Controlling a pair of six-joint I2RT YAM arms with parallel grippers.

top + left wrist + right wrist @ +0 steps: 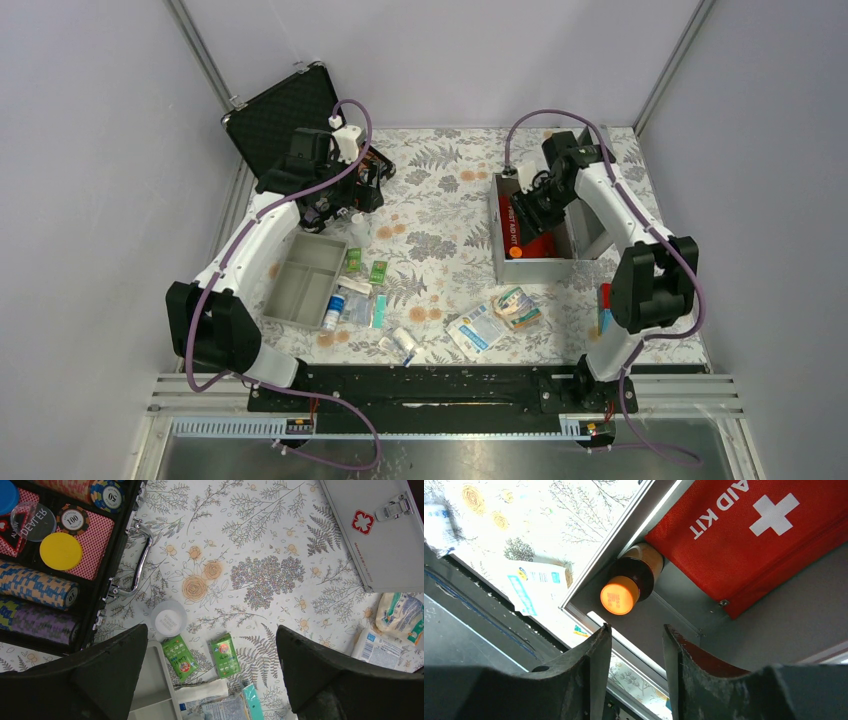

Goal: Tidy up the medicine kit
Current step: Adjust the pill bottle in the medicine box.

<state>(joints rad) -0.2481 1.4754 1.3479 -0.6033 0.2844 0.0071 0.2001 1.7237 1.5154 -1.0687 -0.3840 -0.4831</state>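
Note:
The medicine kit point(530, 262), a silver-grey metal box, lies open at the right centre of the table. Inside it are a red first-aid pouch point(764, 535) and a brown bottle point(636, 572) with an orange cap, standing against the box wall. My right gripper point(636, 630) is open and empty, hovering over the box's inside near the bottle; in the top view it point(525, 212) is above the pouch. My left gripper point(211, 630) is open and empty, high up by the chip case, behind two green sachets point(224, 655). The kit's front with a red cross shows in the left wrist view point(385, 545).
A black case of chips point(280, 120) stands open at the back left. A grey tray point(305, 280) lies left of centre. A clear cup point(168, 620), a small bottle point(333, 312), gauze packets point(475, 330), a bandage pack point(518, 308) and a roll point(405, 345) lie at the front.

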